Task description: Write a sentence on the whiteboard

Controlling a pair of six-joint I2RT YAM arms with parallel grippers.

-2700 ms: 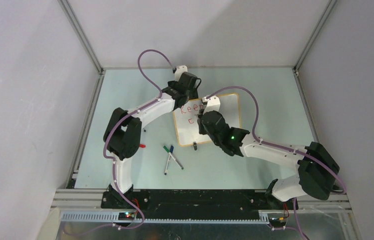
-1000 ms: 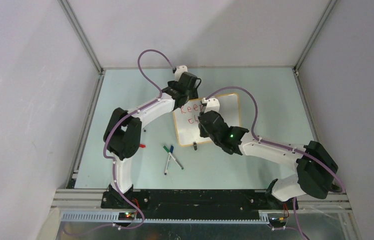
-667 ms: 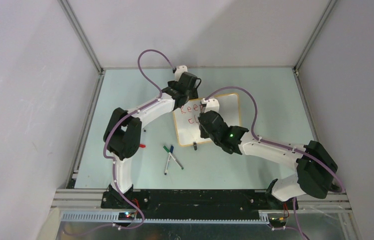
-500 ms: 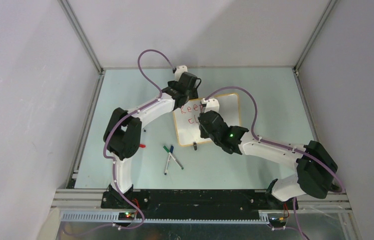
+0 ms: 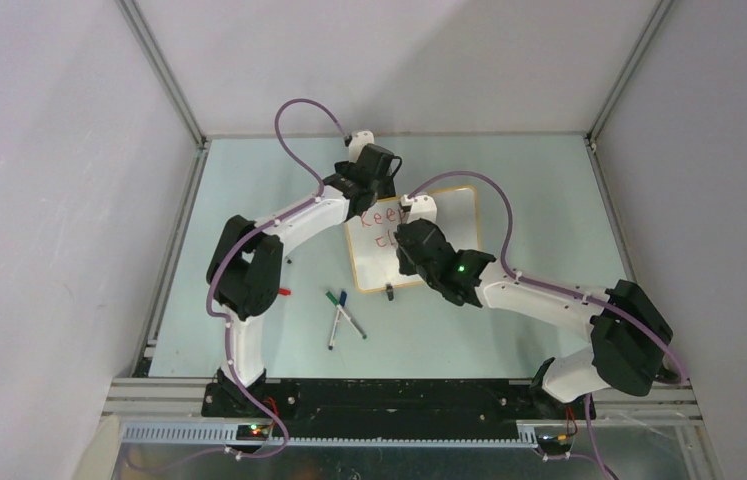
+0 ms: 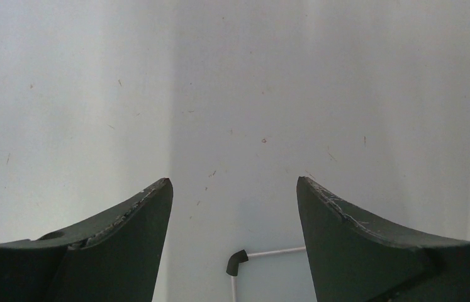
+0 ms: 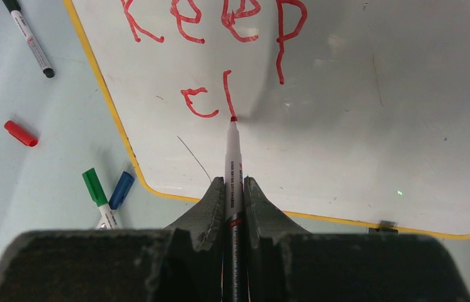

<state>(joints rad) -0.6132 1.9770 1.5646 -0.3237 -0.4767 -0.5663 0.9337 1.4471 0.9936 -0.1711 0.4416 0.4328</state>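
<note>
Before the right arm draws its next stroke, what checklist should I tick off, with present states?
1. The red marker clamped between the fingers of the right gripper: ok.
2. Marker tip at the foot of the second line's upright stroke on the whiteboard: ok.
3. The sentence complete: not ok, only "Keep", "c" and one stroke.
4. Bare board right of that stroke: ok.
5. The left gripper steadying the board: not ok; its fingers stand apart, empty.
6. The loose markers and red cap off the board: ok.
</note>
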